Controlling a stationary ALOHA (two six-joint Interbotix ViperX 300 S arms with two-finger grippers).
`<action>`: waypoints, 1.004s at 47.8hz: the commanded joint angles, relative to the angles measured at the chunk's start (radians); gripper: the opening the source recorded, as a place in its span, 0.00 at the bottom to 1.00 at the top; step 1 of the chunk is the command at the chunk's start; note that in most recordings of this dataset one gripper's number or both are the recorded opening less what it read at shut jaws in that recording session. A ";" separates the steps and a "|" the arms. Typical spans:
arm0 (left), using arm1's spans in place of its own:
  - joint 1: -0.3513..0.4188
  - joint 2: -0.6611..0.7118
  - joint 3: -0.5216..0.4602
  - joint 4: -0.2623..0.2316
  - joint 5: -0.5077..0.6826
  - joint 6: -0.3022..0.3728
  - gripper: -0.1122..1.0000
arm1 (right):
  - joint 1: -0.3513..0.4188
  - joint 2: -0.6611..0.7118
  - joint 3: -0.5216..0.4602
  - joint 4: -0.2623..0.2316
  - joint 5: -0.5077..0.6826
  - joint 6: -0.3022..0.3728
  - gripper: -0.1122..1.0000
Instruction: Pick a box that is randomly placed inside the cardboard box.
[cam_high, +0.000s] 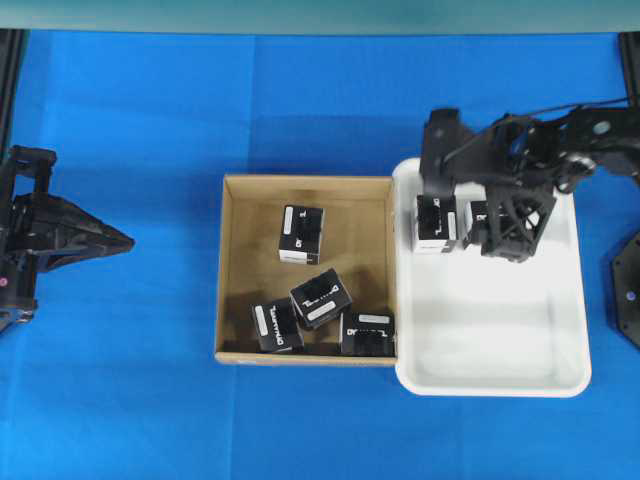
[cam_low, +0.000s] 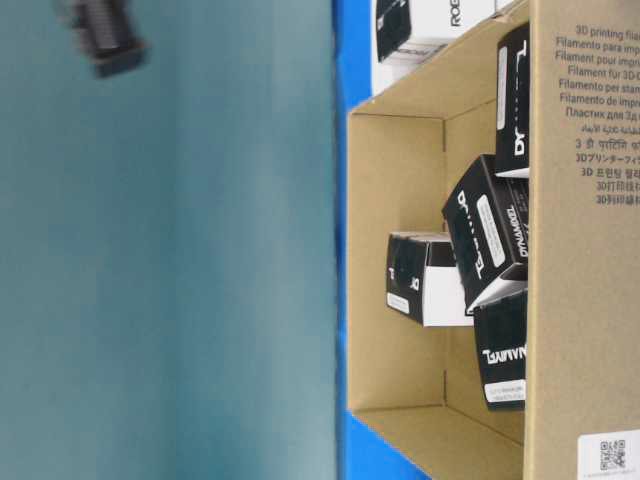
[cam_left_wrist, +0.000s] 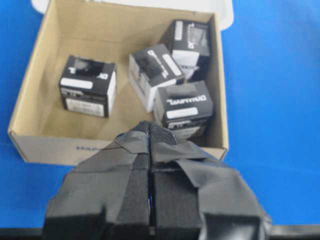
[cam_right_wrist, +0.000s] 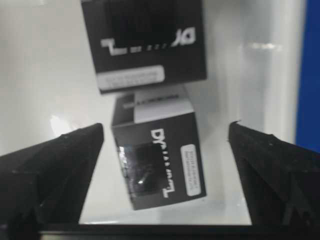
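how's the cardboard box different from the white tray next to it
The cardboard box is brown corrugated card with straight walls and square corners; the white tray is glossy, with rounded corners. The cardboard box holds four black boxes, the tray holds two. The open right gripper is over the tray; no gripper is over the cardboard box. Both are shallow, open-topped, and side by side on the blue surface.

Blue table (cam_high: 150, 120) carrying two containers.
The cardboard box (cam_high: 232, 270) sits near the centre; the white tray (cam_high: 500, 380) lies at its 3 o'clock side, their walls touching.
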 joint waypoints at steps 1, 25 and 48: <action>-0.002 0.005 -0.021 0.002 -0.009 -0.002 0.04 | 0.002 -0.054 -0.021 0.005 0.000 0.026 0.99; -0.002 0.006 -0.020 0.002 -0.009 -0.002 0.04 | 0.009 -0.373 0.048 0.021 -0.152 0.058 0.99; -0.002 0.003 -0.020 0.002 -0.009 -0.003 0.04 | 0.092 -0.589 0.117 0.034 -0.356 0.058 0.99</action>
